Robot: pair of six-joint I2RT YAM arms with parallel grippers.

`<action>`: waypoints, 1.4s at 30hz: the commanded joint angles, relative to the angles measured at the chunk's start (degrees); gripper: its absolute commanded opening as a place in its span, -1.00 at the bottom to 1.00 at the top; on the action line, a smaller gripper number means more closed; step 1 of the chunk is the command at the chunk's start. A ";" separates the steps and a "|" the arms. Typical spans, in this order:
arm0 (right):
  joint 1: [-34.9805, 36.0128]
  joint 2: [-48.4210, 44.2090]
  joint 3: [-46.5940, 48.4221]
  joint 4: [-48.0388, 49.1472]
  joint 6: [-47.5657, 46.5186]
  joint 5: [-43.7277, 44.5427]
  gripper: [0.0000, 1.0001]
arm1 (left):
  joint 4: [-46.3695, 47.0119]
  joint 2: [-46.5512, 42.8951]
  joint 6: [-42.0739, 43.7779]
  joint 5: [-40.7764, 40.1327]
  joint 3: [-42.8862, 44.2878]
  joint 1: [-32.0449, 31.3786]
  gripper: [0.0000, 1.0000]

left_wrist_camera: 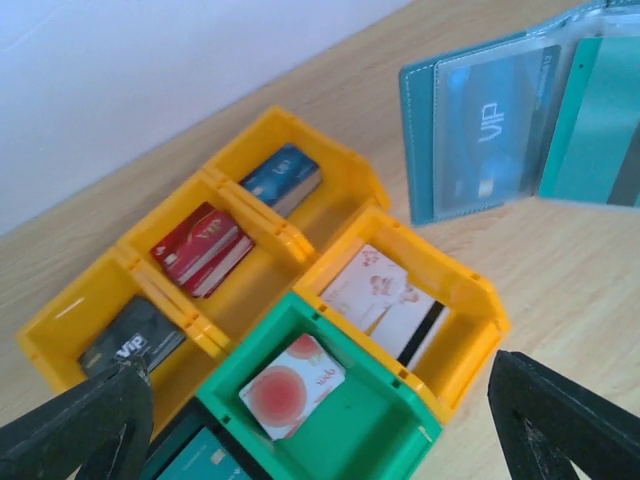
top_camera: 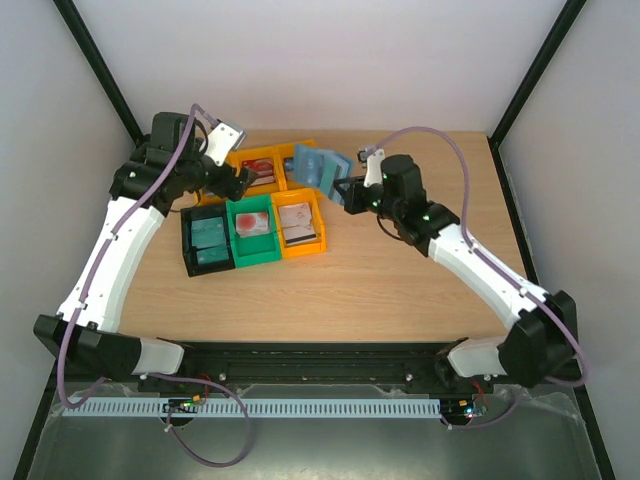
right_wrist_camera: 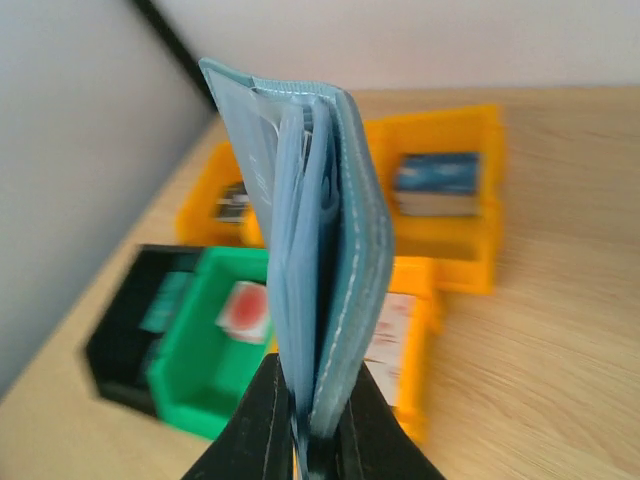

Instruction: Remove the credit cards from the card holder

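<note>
- R hand [right_wrist_camera: 312, 445] is clamped on the bottom edge of the card holder [right_wrist_camera: 320, 250] and holds it upright. The holder is seen edge-on in the R wrist view.
- From the top view, the holder is just beside the back orange bins [left_wrist_camera: 285, 120], on their right side. Its lower edge is well clear of the desk [top_camera: 400, 280].
- In the L wrist view the holder is spread open like a book. A dark blue VIP card [left_wrist_camera: 495, 125] sits in its clear sleeve. The next leaf shows a teal face w/ a dark stripe; can't tell if that's a card or lining.
- L hand [left_wrist_camera: 320, 400] is spread wide w/ nothing betw its fingers [left_wrist_camera: 85, 430]. It hangs over the bin cluster, apart from the holder.
- The back orange bins, one per compartment, hold a blue card [left_wrist_camera: 283, 175], a red card stack [left_wrist_camera: 203, 245] and a dark card [left_wrist_camera: 135, 340] marked VIP.
- In the front row, the black bin [top_camera: 187, 240] holds teal cards [top_camera: 208, 233].
- The green bin [left_wrist_camera: 365, 425] holds a white-and-red card [left_wrist_camera: 293, 385], lying at an angle.
- The front orange bin [left_wrist_camera: 470, 300] holds a white patterned card [left_wrist_camera: 375, 290], w/ a black-striped card under it.
</note>
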 commanded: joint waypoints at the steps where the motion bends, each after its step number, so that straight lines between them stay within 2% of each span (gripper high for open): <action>1: 1.70 3.95 5.85 -13.32 0.51 17.07 -0.97 | 3.18 -1.20 -2.89 -1.99 -1.43 0.10 0.80; 5: 3.03 2.35 2.27 -3.60 -0.70 1.21 -0.97 | -0.23 -0.69 -0.67 20.05 -3.26 -1.10 0.52; 8: 3.16 1.78 -0.85 5.93 1.39 -15.16 -0.97 | -0.97 0.19 -0.17 30.32 -4.56 -3.57 0.35; 12: 3.26 1.04 -3.25 13.24 4.14 -23.33 -0.97 | -1.66 1.47 0.06 35.68 -3.42 -4.57 0.25; 17: 3.26 -0.50 -5.00 18.96 5.28 -30.25 -0.97 | -1.42 1.40 -0.02 35.39 -4.35 -4.60 0.18; 23: 3.23 -3.06 -7.12 24.07 6.10 -33.13 -0.97 | 0.21 1.18 -1.45 33.91 -6.51 -4.62 0.17; 27: 3.26 -3.74 -7.51 27.23 7.58 -34.06 -0.97 | 0.13 1.16 -1.39 34.56 -7.34 -4.57 0.08; 35: 3.26 -3.06 -7.54 33.63 11.64 -34.36 -0.97 | -4.57 0.73 4.68 43.12 -8.32 -4.57 -0.07; 38: 3.26 -2.57 -7.52 34.70 12.45 -34.53 -0.97 | -6.63 0.73 7.54 47.24 -7.77 -4.57 -0.24; 42: 3.26 -2.11 -7.65 34.81 12.66 -34.72 -0.97 | -7.94 1.10 8.60 48.99 -6.39 -4.62 -0.68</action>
